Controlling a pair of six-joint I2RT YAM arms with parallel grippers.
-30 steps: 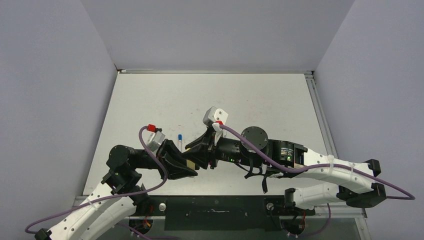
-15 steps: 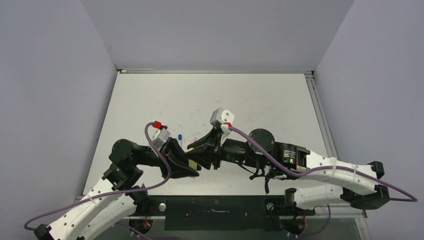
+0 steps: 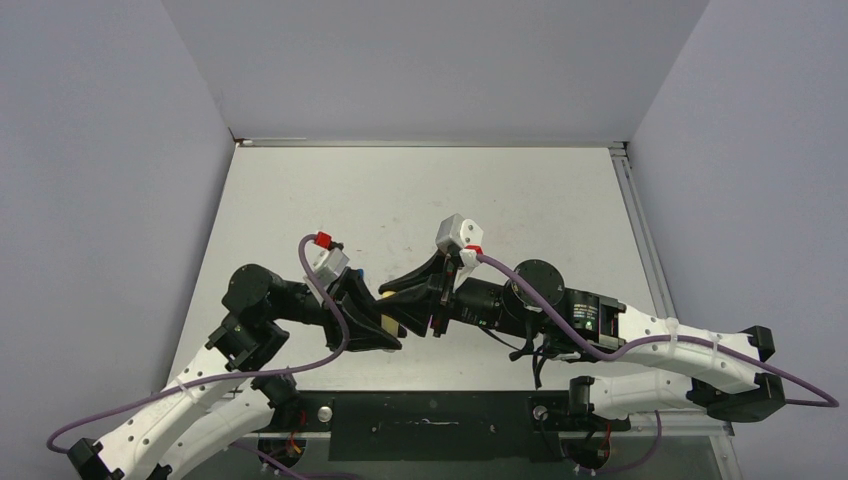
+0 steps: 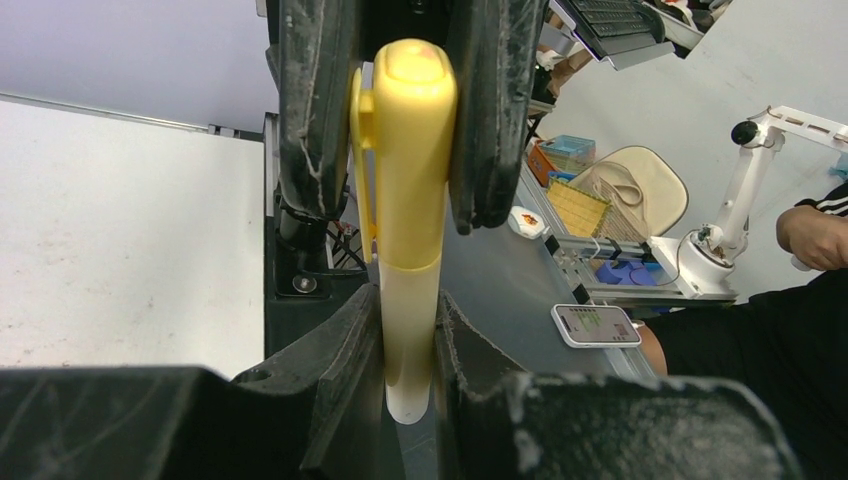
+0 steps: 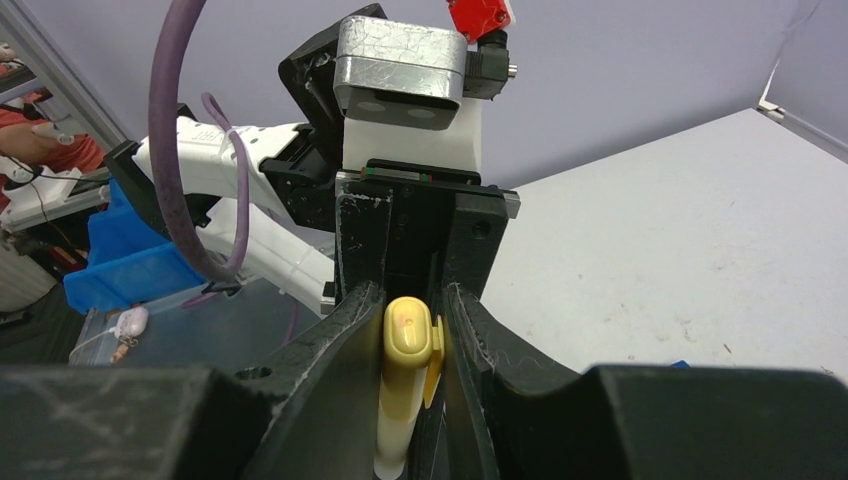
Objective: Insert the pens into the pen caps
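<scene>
The thick yellow marker (image 4: 408, 300) stands between both grippers, with the yellow cap (image 4: 412, 150) seated on its end. My left gripper (image 4: 408, 335) is shut on the pale lower barrel. My right gripper (image 5: 412, 325) is shut on the cap (image 5: 405, 335), clip side against one finger. In the top view the two grippers meet tip to tip near the table's front edge, left (image 3: 383, 335) and right (image 3: 398, 303), with a bit of yellow (image 3: 385, 324) between them. A small blue bit (image 5: 680, 364) lies on the table behind. The other pens and caps are hidden or out of view.
The white table (image 3: 450, 200) stretches behind the arms, closed in by grey walls on three sides. The dark front rail (image 3: 430, 410) runs along the near edge under the grippers. A phone (image 4: 595, 323) and bins lie off the table.
Both arms have shifted a little to the right together with the marker held between them. The left wrist now partly covers the blue-tipped pen that showed on the table before.
</scene>
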